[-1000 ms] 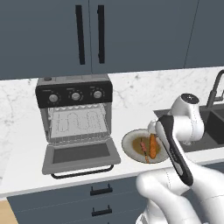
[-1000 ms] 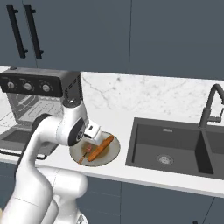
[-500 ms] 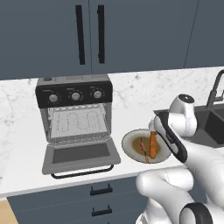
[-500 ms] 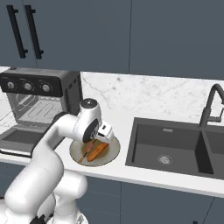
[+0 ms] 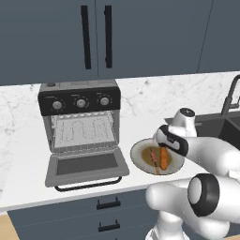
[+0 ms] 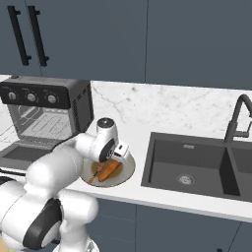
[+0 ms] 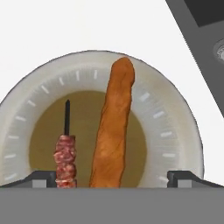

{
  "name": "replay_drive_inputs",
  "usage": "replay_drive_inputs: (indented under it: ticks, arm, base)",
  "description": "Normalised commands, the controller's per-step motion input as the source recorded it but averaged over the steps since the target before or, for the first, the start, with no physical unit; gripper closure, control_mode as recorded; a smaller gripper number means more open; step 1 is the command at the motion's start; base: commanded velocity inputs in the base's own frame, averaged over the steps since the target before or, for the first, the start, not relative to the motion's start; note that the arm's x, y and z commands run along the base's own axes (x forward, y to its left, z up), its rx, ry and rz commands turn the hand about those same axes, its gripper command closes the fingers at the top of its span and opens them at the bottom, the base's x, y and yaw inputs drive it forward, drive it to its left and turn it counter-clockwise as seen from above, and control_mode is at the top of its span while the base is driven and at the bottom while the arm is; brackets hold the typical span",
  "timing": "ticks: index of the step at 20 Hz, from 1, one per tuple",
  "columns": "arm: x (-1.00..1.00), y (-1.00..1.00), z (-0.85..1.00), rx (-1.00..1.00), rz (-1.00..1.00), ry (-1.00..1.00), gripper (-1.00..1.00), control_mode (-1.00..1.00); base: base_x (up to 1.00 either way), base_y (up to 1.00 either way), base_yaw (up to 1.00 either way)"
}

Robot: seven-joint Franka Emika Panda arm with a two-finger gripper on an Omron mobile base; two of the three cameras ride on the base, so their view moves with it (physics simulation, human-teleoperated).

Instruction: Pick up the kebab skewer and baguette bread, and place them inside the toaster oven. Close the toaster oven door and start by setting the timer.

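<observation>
The kebab skewer [image 7: 65, 157] lies on the plate [image 7: 175, 127] in the lower left of the hand view, its meat chunks close above the bottom edge and its dark stick pointing up. Just beside it, at the centre of the frame, lies the baguette bread [image 7: 113, 131], nearly parallel to it; whether they touch cannot be told. The gripper [image 7: 112, 180] hovers over the plate with its jaws wide apart and holding nothing; the two dark tips stand at the bottom left and bottom right, and both foods lie between them.

This is the main risk: if the jaws close as they stand, they could catch skewer and loaf together, or push the loaf against the thin skewer and roll it aside. The skewer is slim, so a grasp on the bare stick may slip.

Farther away, in the left part of the left base view, the toaster oven [image 5: 79, 99] stands with the toaster oven door [image 5: 86, 166] dropped open. A low carry could hit this door.
</observation>
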Motion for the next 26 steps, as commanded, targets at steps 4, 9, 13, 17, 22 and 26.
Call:
replay_drive_inputs:
  ticks: [4,9,13,17,22,26]
  arm:
    - [0.24,0.00,-0.49,0.00,0.00,0.03,-1.00,-1.00]
    - [0.19,0.00,-0.45,0.00,0.00,0.03,-1.00,-1.00]
    - [0.17,0.00,-0.30,0.00,0.00,0.01,-1.00,-1.00]
    - [0.12,0.00,-0.28,0.00,0.00,0.00,-1.00,-1.00]
    - [0.04,0.00,-0.27,0.00,0.00,0.00,-1.00,-1.00]
    - [0.00,0.00,-0.10,0.00,0.00,0.00,1.00,-1.00]
  base:
    - [0.00,0.00,0.00]
    - [0.00,0.00,0.00]
    - [0.00,0.00,0.00]
    - [0.00,0.00,0.00]
    - [0.00,0.00,0.00]
    - [0.00,0.00,0.00]
